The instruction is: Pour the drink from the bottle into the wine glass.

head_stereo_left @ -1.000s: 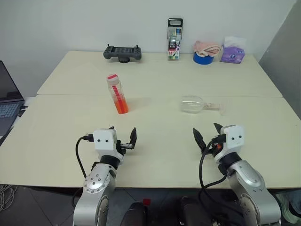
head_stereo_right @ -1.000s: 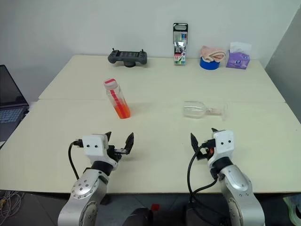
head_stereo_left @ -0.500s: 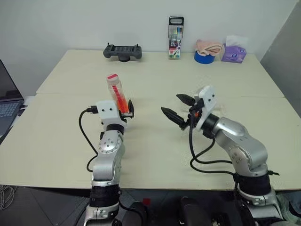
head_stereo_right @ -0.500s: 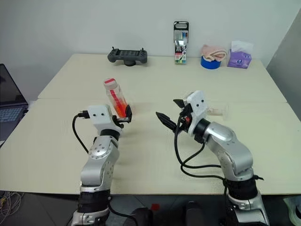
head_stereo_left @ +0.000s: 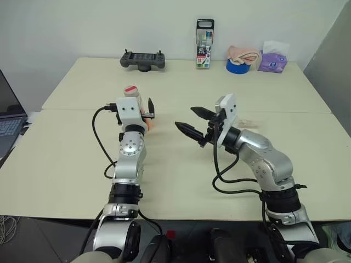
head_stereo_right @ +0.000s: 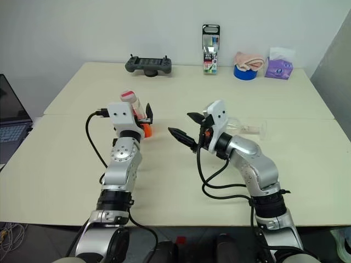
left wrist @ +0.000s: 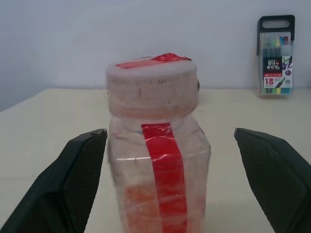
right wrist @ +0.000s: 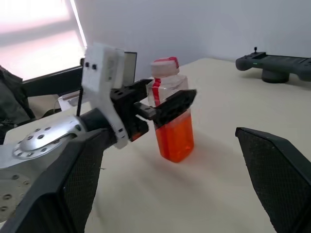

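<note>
The bottle (left wrist: 158,174) stands upright left of the table's middle, its lower half filled with the orange-red drink (right wrist: 175,138). My left gripper (head_stereo_left: 141,112) is open and level, one finger on each side of the bottle with a gap on both sides. In the head views its wrist block hides most of the bottle. The wine glass (head_stereo_right: 241,127) lies on its side right of centre, partly behind my right arm. My right gripper (head_stereo_left: 185,118) is open and empty, held above the table between bottle and glass, pointing left at the bottle.
Along the far edge sit a black controller (head_stereo_left: 142,60), a marker pack (head_stereo_left: 204,44), a blue tape roll (head_stereo_left: 239,66) with a cloth on it, and a purple tissue pack (head_stereo_left: 272,63). A laptop (head_stereo_left: 8,120) stands off the table's left side.
Both arms have risen from the near edge and reached forward. The left gripper has come up around the bottle. The right gripper has swung left and up, in front of the glass.
</note>
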`<move>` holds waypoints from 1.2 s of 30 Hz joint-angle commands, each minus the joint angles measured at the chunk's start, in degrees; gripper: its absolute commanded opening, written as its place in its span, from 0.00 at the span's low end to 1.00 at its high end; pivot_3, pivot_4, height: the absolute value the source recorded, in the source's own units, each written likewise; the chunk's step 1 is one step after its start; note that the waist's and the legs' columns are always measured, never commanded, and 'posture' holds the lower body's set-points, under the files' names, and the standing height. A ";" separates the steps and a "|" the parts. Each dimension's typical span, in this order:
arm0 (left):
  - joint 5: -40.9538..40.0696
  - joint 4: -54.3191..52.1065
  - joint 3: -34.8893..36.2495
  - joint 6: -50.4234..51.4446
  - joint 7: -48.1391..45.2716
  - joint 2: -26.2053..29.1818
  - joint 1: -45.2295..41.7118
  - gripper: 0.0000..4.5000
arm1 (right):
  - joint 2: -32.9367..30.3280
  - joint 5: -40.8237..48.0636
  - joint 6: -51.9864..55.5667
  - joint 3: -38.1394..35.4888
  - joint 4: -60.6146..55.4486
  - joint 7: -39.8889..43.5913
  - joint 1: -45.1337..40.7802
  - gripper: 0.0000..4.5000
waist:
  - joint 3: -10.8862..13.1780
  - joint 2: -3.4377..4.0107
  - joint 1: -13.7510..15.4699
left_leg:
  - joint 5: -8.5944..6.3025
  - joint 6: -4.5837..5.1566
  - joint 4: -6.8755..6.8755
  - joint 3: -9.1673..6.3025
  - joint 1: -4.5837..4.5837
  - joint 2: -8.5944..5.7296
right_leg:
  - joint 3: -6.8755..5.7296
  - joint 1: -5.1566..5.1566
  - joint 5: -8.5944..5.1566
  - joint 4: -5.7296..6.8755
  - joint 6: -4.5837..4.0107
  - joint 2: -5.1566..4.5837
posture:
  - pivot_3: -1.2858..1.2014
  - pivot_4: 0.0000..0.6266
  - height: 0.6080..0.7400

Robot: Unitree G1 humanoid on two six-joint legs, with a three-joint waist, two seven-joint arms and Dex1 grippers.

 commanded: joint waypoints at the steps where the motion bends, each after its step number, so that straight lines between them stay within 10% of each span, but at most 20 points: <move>1: 0.70 3.90 0.60 -4.36 0.26 1.13 -3.29 1.00 | 0.03 -0.77 -2.27 0.05 -0.59 0.53 -1.64 1.00 | 0.00 0.00 0.00 | 0.00 0.00 0.00 0.00 0.00 0.00 | 0.00 -0.01 0.00 0.00 0.00 -0.01 | 0.52 0.24 1.00; 14: 0.15 13.46 1.30 -10.77 0.90 2.12 -7.58 1.00 | 0.18 -1.30 -2.40 0.41 -1.62 0.01 -0.17 1.00 | 0.00 0.00 -0.01 | 0.00 -0.01 -0.01 0.00 -0.02 0.00 | 0.00 -0.07 0.01 0.04 0.01 -0.02 | 0.52 0.24 1.00; 22: -0.34 12.07 1.49 -10.05 1.04 1.04 -6.13 0.49 | -0.91 -2.62 -3.19 0.05 -0.73 -0.08 -1.38 1.00 | 0.00 0.00 -0.02 | 0.00 -0.01 0.00 0.00 -0.02 -0.01 | 0.00 -0.07 0.01 0.05 0.01 -0.02 | 0.52 0.24 1.00; 25: -0.61 11.50 1.42 -10.03 0.35 1.15 -5.76 0.45 | -1.93 -3.28 -1.93 -0.01 -2.07 -0.75 -2.81 1.00 | 0.00 0.00 -0.01 | 0.01 -0.01 0.00 0.00 -0.03 -0.01 | 0.00 -0.07 0.01 0.05 0.02 -0.02 | 0.52 0.24 1.00; 36: -12.92 -3.66 -5.36 -7.15 -35.43 7.38 0.55 0.44 | -10.26 1.98 17.38 -4.89 -14.72 -4.21 -7.54 1.00 | -0.01 0.01 -0.16 | 0.25 -0.44 0.00 -0.04 -0.83 -0.01 | -0.02 -0.83 0.05 0.09 0.00 -0.07 | 0.52 0.24 1.00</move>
